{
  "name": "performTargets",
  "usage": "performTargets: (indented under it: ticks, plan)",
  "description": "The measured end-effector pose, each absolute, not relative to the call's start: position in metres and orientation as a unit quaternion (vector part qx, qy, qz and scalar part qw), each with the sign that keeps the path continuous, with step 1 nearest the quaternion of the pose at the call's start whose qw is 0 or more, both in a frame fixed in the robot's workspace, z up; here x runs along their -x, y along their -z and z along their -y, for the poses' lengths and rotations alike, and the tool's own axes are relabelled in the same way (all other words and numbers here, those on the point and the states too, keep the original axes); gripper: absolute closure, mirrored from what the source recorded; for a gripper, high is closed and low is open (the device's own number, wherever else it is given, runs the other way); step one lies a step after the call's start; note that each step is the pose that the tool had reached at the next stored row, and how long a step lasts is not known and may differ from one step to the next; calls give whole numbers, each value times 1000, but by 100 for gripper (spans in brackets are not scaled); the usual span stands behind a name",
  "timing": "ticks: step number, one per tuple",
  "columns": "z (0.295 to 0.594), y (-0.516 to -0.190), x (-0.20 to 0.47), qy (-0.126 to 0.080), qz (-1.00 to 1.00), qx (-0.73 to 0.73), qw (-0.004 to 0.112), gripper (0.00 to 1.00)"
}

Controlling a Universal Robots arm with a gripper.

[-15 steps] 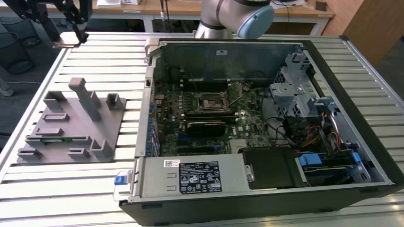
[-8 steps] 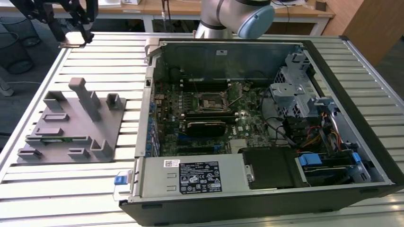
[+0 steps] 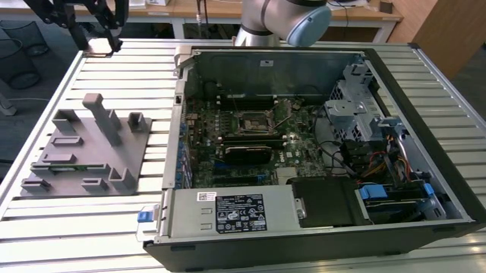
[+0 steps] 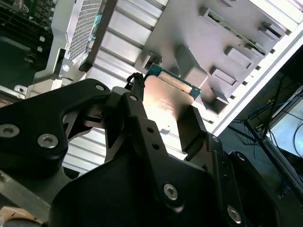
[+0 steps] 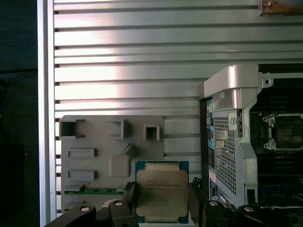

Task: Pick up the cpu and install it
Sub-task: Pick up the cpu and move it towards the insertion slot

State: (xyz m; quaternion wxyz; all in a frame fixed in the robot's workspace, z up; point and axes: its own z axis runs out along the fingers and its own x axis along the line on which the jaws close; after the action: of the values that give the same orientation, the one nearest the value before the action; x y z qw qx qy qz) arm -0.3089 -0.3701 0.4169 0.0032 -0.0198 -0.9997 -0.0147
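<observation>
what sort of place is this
Probably a robotics lab: a robot arm beside an open PC case on a slatted metal table, its jaws holding a cpu, with desks behind.

Grey fixture (image 3: 85, 153) beside computer case (image 3: 274, 67)

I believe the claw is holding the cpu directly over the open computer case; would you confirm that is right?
Not quite. The claw is holding the cpu, but not over the computer case: it is over the slatted table, by the grey holder, beside the case. The first wrist view shows this.
</observation>
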Motion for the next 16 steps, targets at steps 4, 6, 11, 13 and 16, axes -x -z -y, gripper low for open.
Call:
performTargets:
  ticks: [4, 6, 11, 13, 16]
  plan:
    - [370, -417, 301, 15, 1000, 20, 3, 47]
    - [370, -417, 297, 15, 1000, 20, 3, 47]
    - [370, -417, 289, 15, 1000, 20, 3, 47]
    - [370, -417, 286, 15, 1000, 20, 3, 47]
    - [370, -417, 282, 15, 1000, 20, 3, 47]
